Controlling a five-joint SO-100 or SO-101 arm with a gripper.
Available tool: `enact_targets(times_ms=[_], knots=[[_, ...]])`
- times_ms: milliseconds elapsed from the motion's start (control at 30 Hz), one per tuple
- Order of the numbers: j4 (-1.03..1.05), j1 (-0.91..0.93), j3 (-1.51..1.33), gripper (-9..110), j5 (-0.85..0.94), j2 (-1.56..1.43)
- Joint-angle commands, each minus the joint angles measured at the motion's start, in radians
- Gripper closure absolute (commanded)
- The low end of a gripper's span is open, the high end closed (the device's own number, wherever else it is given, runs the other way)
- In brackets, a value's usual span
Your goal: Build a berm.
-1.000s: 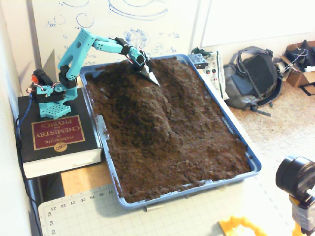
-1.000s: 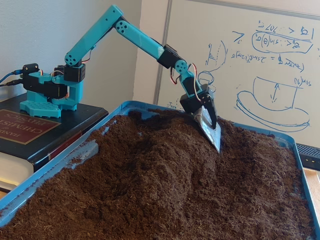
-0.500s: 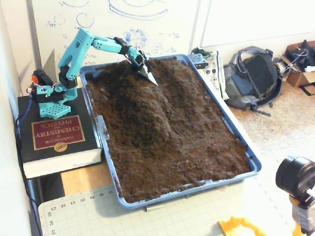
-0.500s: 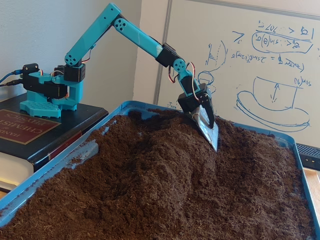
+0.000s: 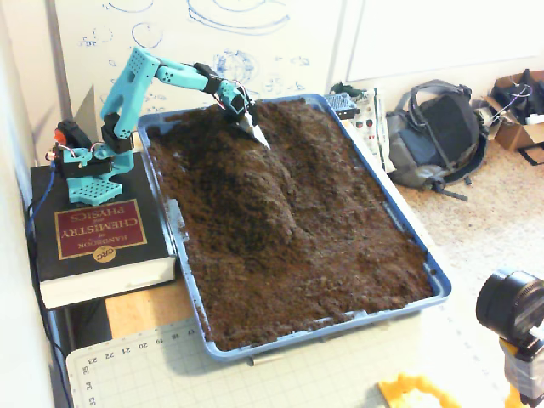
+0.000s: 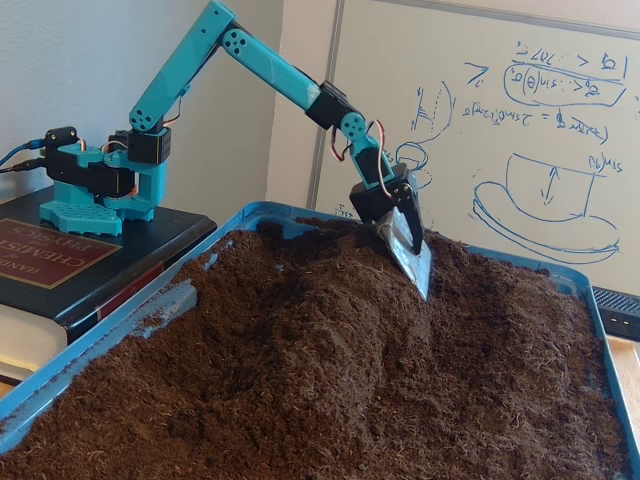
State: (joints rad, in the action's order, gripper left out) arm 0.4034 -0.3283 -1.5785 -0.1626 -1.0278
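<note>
"So where does the raised ridge of loose, dark brown, crumbly soil (image 5: pixel 255 183) sit at this moment?"

"It runs down the left-centre of the shallow blue plastic tray (image 5: pixel 438 285) in the view from above, higher than the flatter soil to its right. In the low view the ridge (image 6: pixel 330 300) rises toward the far end of the tray (image 6: pixel 110 325), just in front of the whiteboard with blue marker sketches (image 6: pixel 540 130)."

"And the turquoise arm's hand (image 5: pixel 257 134)?"

"It carries a pale, pointed metal scoop blade. The hand (image 6: pixel 415 265) is angled down with the blade tip touching the soil at the far end of the ridge. Whether its fingers are spread or pressed together, I cannot tell; only one shows clearly, against the blade."

"What might go wrong?"

"My guess: the blade stands steep and close to the crest, so a hard pull could slice the top off and flatten the ridge instead of piling it. Loose soil would also slide down either flank. A push toward the far rim might spill crumbs over the tray edge. The arm's base rests on a thick dark chemistry handbook (image 5: pixel 98 238), so a heavy drag could shift it."
</note>
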Motion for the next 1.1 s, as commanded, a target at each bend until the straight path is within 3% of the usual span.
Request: enact_targets(times_ms=[0, 767, 1067], knots=[[-0.009, 0.018, -0.003, 101, 0.006, -0.106], [-0.020, 0.086, 0.279, 101, 0.006, -0.084], [-0.020, 0.138, 0.442, 101, 0.009, 0.123]])
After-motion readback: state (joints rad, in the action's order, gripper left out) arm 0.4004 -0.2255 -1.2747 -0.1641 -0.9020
